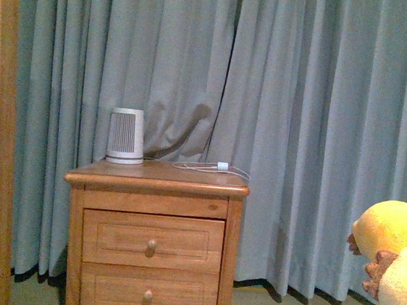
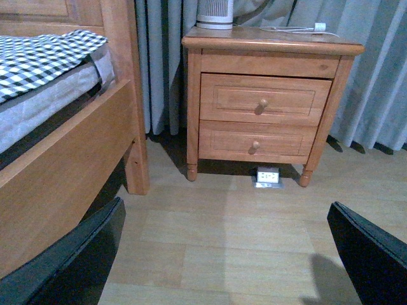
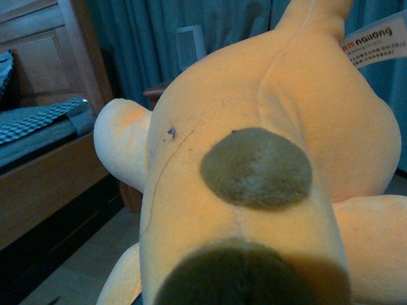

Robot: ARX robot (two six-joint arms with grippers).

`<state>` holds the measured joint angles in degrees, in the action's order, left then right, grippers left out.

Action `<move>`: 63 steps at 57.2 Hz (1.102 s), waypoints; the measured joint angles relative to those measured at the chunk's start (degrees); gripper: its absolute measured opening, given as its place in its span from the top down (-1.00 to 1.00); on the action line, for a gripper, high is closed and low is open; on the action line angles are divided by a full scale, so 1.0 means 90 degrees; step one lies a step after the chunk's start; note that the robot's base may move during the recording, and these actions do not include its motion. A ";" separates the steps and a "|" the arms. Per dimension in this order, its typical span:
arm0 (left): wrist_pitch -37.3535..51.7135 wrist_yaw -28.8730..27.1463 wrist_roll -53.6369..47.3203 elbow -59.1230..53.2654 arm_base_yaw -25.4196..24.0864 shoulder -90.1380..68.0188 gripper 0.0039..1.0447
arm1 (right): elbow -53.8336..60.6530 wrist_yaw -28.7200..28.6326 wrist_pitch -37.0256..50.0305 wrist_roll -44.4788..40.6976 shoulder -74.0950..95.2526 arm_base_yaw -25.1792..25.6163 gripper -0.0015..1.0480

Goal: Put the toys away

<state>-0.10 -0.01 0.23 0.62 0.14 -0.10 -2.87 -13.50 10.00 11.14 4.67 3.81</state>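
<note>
The orange-yellow plush animal (image 3: 254, 127) with dark brown patches fills the right wrist view; it hangs in my right gripper, whose fingers are hidden under it. In the front view part of the plush animal (image 1: 395, 231) shows at the right edge, with small brown feet toward the nightstand. My left gripper (image 2: 222, 254) is open and empty, well above the wooden floor, its two black fingers (image 2: 70, 260) spread wide, facing the nightstand.
A wooden nightstand (image 1: 152, 242) with two drawers stands before grey-blue curtains (image 1: 304, 97); a white heater (image 1: 126, 136) and a white cable lie on top. A wooden bed (image 2: 57, 159) with checked bedding is at the left. A small white box (image 2: 268, 177) lies under the nightstand.
</note>
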 joint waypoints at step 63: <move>0.0000 0.0002 0.0002 0.0000 0.0000 0.0000 -0.89 | 0.0000 0.0032 0.0000 0.0000 0.0000 0.0000 0.66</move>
<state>-0.10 0.01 0.25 0.62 0.14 -0.10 -2.87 -13.21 10.00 11.14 4.67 3.81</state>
